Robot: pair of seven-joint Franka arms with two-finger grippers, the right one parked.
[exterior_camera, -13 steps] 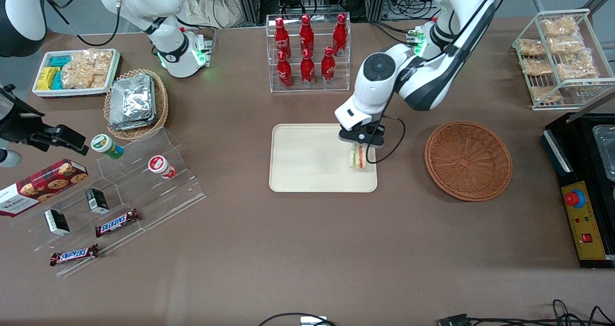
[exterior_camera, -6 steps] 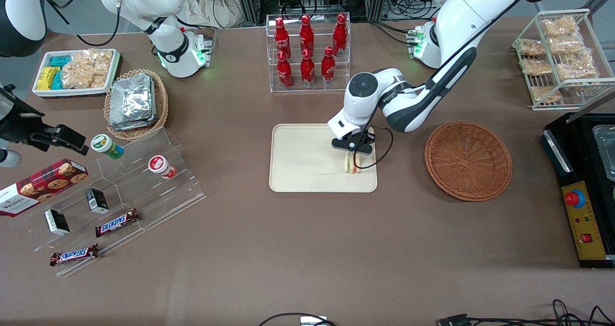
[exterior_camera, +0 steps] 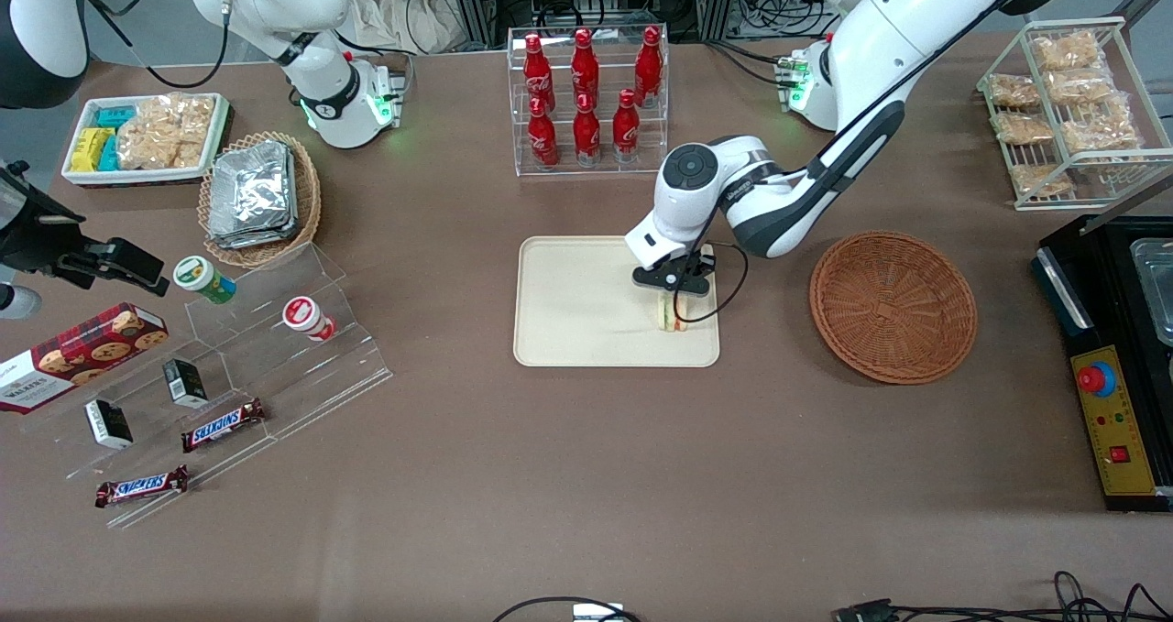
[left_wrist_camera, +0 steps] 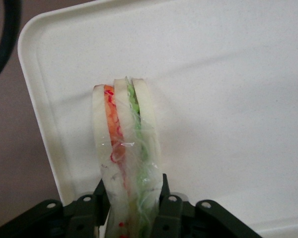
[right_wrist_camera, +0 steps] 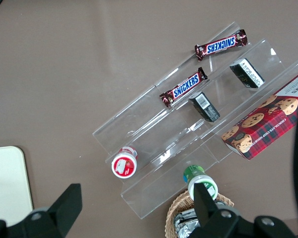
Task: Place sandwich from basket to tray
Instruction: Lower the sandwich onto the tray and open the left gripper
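The sandwich (exterior_camera: 676,318), a wrapped wedge with orange and green filling, stands on edge on the cream tray (exterior_camera: 577,303), at the tray's end nearest the basket. My gripper (exterior_camera: 674,294) is right above it, shut on the sandwich. In the left wrist view the black fingers (left_wrist_camera: 100,192) press both bread faces of the sandwich (left_wrist_camera: 124,144), whose lower edge meets the tray (left_wrist_camera: 228,99) near its rounded corner; the gripper (left_wrist_camera: 131,191) holds its upper part. The reddish-brown woven basket (exterior_camera: 893,306) lies beside the tray, toward the working arm's end, with nothing in it.
A clear rack of red bottles (exterior_camera: 586,91) stands farther from the camera than the tray. A tan basket of foil packets (exterior_camera: 261,196), a white snack tray (exterior_camera: 147,136) and a clear stepped stand (exterior_camera: 229,356) lie toward the parked arm's end. A wire snack rack (exterior_camera: 1068,109) and a black control box (exterior_camera: 1113,402) stand past the basket.
My gripper has come down with the sandwich and shifted slightly toward the tray's middle, bringing the sandwich onto the tray. Over the last half second it has hardly moved.
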